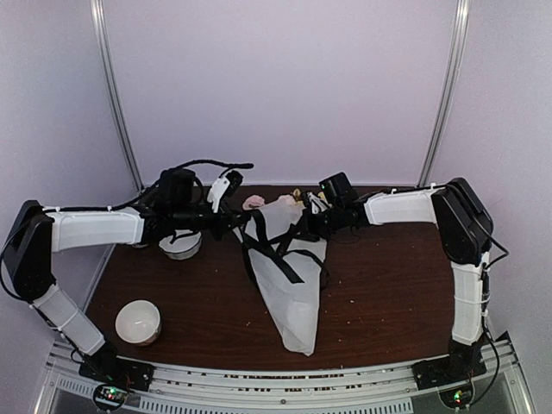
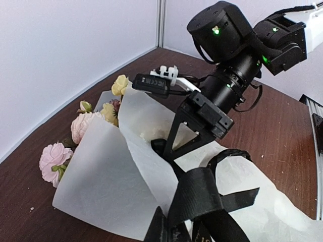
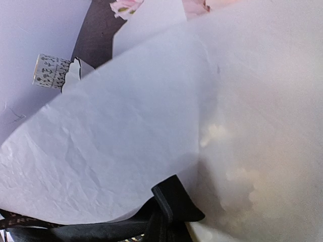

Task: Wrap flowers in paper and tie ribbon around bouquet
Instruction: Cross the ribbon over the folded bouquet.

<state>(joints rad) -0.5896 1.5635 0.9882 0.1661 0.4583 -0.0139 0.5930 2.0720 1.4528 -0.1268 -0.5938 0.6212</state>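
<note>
A black ribbon (image 2: 199, 194) loops over the white paper bouquet (image 1: 293, 293), which lies on the counter (image 1: 379, 293) with its pink and yellow flowers (image 2: 83, 126) at the far end. The left hand (image 1: 237, 222) and right hand (image 2: 162, 147) are each clamped tight on the ribbon

No wording is legible anywhere; the pale lettering on the ribbon (image 2: 199, 194) is too blurred.
</note>
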